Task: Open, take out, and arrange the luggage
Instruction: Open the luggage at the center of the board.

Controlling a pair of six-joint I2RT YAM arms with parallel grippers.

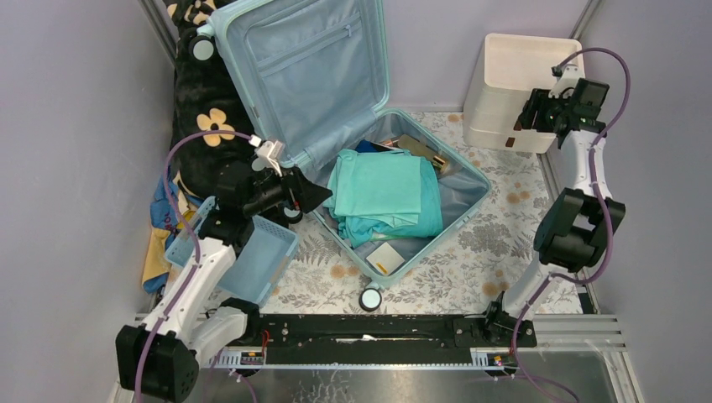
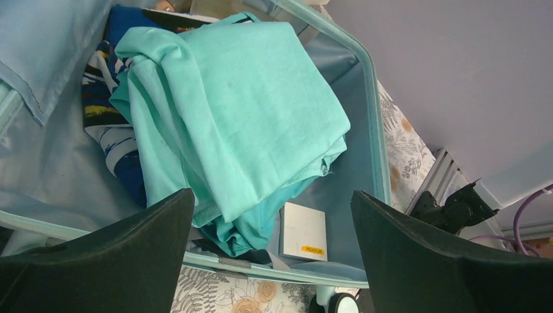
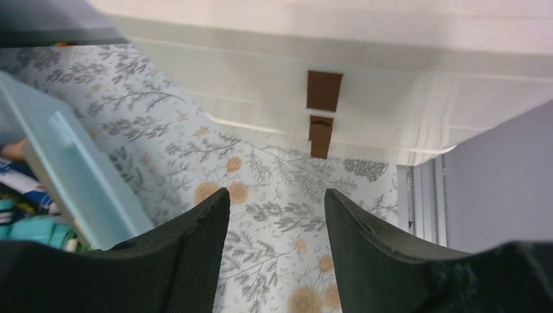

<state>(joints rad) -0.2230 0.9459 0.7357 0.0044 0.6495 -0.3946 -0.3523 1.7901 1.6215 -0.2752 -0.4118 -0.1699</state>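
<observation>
The luggage (image 1: 472, 180) lies open in the middle of the floral mat, its lid (image 1: 311, 67) leaning against the back wall. Inside it are folded teal cloth (image 1: 382, 189) (image 2: 248, 104), patterned blue clothing (image 2: 104, 111) and a small white box (image 1: 387, 258) (image 2: 303, 229). My left gripper (image 1: 315, 197) (image 2: 272, 194) hovers open over the luggage's left rim, with nothing between its fingers. Raised at the back right, my right gripper (image 1: 531, 117) (image 3: 276, 192) is open and empty above the mat. The luggage's corner (image 3: 78, 176) shows at the left of that wrist view.
A cream drawer unit (image 1: 512, 84) (image 3: 365, 78) stands at the back right, just beyond the right gripper. A small blue basket (image 1: 256, 256) sits left of the luggage, under the left arm. A black flowered blanket (image 1: 206, 109) is piled at the back left. A luggage wheel (image 1: 370, 296) faces the front.
</observation>
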